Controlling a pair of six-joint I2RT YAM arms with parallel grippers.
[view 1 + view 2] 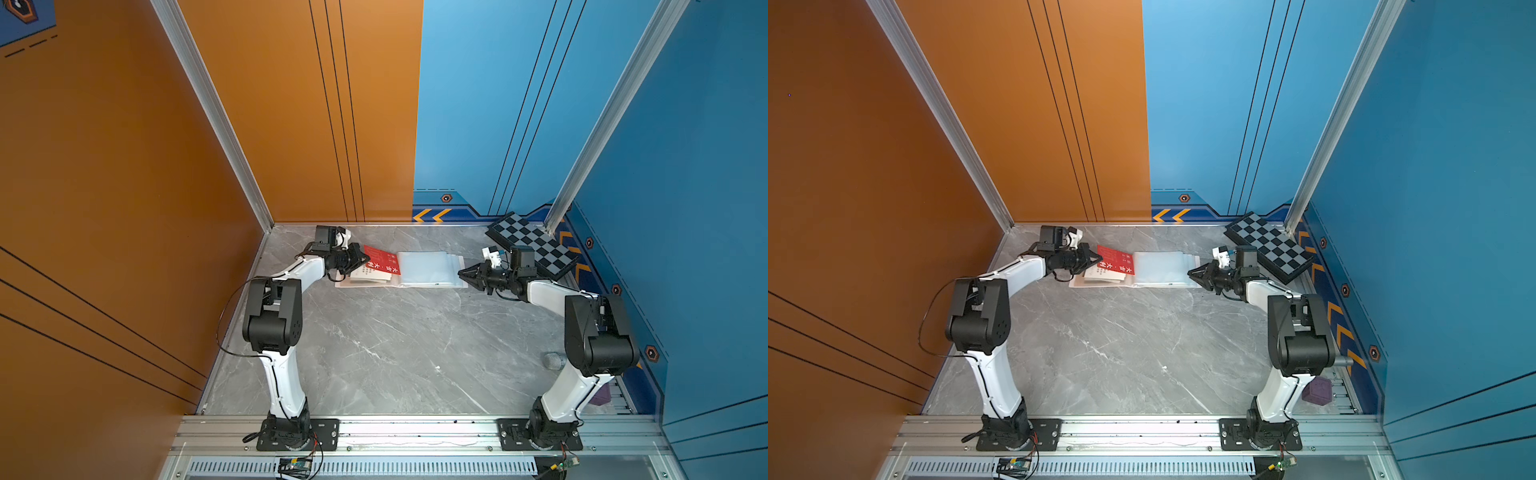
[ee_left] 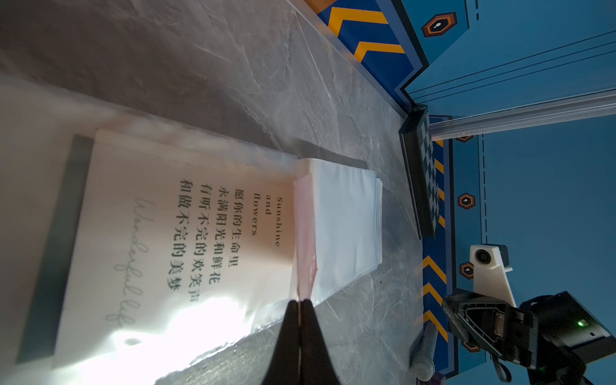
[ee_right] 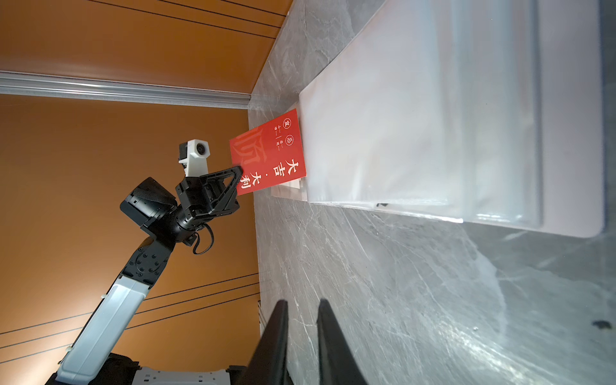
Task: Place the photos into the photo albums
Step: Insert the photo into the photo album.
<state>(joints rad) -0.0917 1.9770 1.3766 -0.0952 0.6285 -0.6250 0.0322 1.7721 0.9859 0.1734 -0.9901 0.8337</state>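
The photo album (image 1: 430,268) (image 1: 1163,268) lies open at the back of the table, its clear bluish sleeve pages (image 3: 416,133) (image 2: 346,226) stacked on the right half. My left gripper (image 1: 368,262) (image 2: 300,301) is shut on the edge of a red photo (image 1: 382,259) (image 3: 270,153), held tilted over the album's left half. Under it lie a white photo with black print (image 2: 183,233) and the edge of a dark green one (image 2: 60,233). My right gripper (image 1: 459,273) (image 3: 301,303) hovers just off the album's right edge, jaws slightly apart and empty.
A black-and-grey checkered board (image 1: 536,245) leans in the back right corner. A grey microphone (image 1: 555,359) and a purple cube (image 1: 1316,390) sit by the right arm's base. Orange wall stands close on the left, blue wall on the right.
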